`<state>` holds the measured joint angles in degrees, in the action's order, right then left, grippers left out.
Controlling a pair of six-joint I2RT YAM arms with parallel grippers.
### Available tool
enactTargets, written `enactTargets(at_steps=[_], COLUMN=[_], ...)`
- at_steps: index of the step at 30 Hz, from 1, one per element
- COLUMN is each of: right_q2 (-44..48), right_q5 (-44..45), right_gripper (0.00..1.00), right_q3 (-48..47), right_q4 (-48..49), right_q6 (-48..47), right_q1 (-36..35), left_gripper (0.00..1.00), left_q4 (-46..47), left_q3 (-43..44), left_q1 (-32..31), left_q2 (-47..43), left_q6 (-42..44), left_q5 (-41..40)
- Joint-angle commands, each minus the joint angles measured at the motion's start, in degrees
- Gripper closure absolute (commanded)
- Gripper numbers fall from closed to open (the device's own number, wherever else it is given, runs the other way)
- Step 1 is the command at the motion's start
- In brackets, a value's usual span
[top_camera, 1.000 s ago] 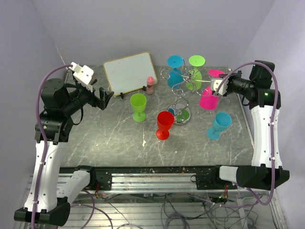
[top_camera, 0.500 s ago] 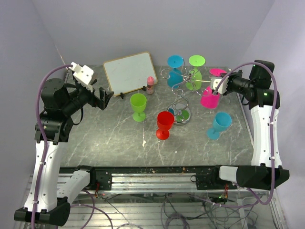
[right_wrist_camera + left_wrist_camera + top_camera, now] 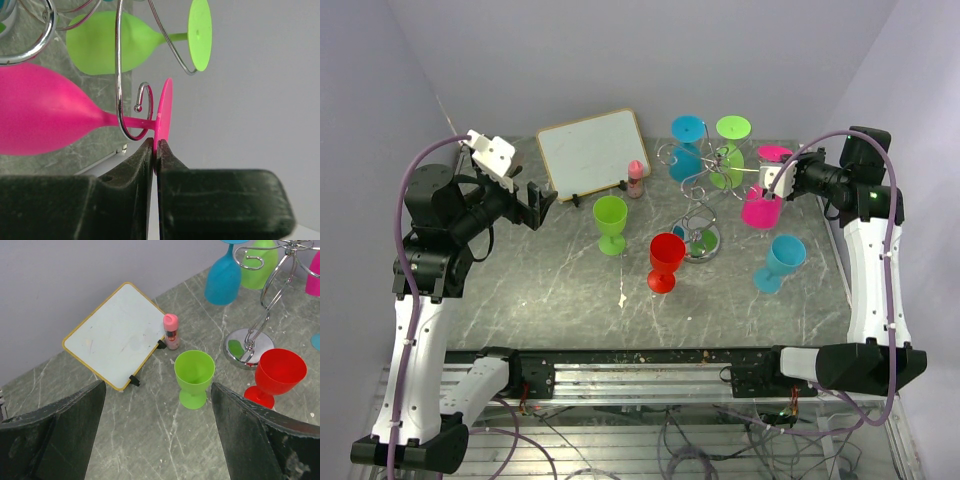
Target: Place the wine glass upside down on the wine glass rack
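Observation:
The silver wire wine glass rack [image 3: 703, 222] stands at the back right of the table. My right gripper [image 3: 156, 145] is shut on the rim of the foot [image 3: 164, 115] of a pink wine glass [image 3: 40, 122]. The pink glass [image 3: 758, 208] hangs upside down at the rack's right side, its stem inside a curled wire loop [image 3: 120, 100]. In the top view my right gripper [image 3: 778, 166] is by the pink foot. My left gripper [image 3: 159, 386] is open and empty above the table, and in the top view it [image 3: 532, 205] is at the left.
A blue glass [image 3: 687, 160] and a green glass [image 3: 728, 165] hang on the rack. A green glass [image 3: 610, 222], a red one [image 3: 665, 260] and a blue one [image 3: 780, 262] stand upright on the table. A white board [image 3: 590, 152] and a small pink bottle [image 3: 636, 178] stand at the back.
My right gripper and the pink glass have shifted only very slightly at the rack. The left arm has not moved.

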<state>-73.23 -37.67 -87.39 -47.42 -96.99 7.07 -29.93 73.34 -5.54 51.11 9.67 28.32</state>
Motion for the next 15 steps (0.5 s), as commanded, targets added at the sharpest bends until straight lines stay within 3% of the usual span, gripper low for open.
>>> enactTargets(at_steps=[1,15], right_q2=[-0.51,-0.10], right_q5=[1.04,3.26], right_gripper=[0.93,0.87], right_q3=[0.29,0.93], right_q4=[0.58,0.04], right_q6=[-1.15,-1.84], right_q1=[-0.13,-0.22], left_gripper=[0.04,0.04], left_q4=[1.72,1.72], left_q3=[0.40,0.34], left_q1=[0.71,0.79], left_q2=[-0.40,-0.42], left_q6=[0.48,0.70], left_q5=[0.93,0.94])
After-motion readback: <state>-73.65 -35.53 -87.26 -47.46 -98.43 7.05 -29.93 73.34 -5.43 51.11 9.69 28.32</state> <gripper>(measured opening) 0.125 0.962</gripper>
